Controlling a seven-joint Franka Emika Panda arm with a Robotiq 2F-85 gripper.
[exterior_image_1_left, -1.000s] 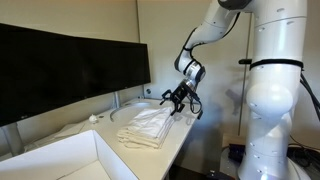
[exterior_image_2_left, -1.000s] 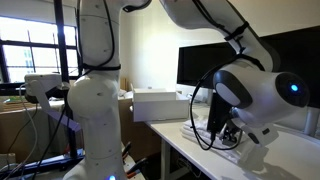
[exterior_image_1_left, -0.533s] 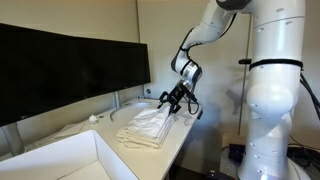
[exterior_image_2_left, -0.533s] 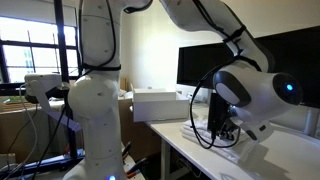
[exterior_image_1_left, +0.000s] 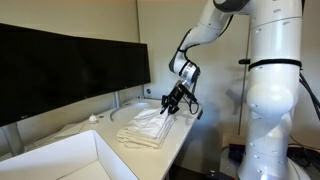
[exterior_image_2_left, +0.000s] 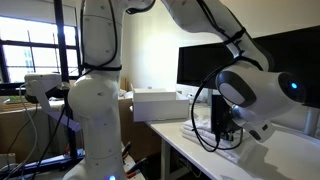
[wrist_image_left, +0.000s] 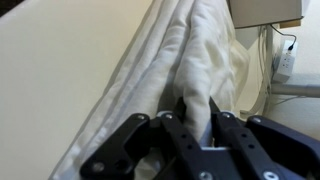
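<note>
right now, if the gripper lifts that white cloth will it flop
Likely floppy: the white cloth lies in soft folds, so it should drape from the gripper pinching one ridge. Probably light, not fragile. Its layers may slide apart.

We count, across the views, one folded white cloth (exterior_image_1_left: 145, 128), one gripper (exterior_image_1_left: 170, 107), one white robot arm (exterior_image_1_left: 200, 35), one open white box (exterior_image_1_left: 60, 155), one pale desk (exterior_image_1_left: 180, 135) and one power strip (wrist_image_left: 285, 60).
</note>
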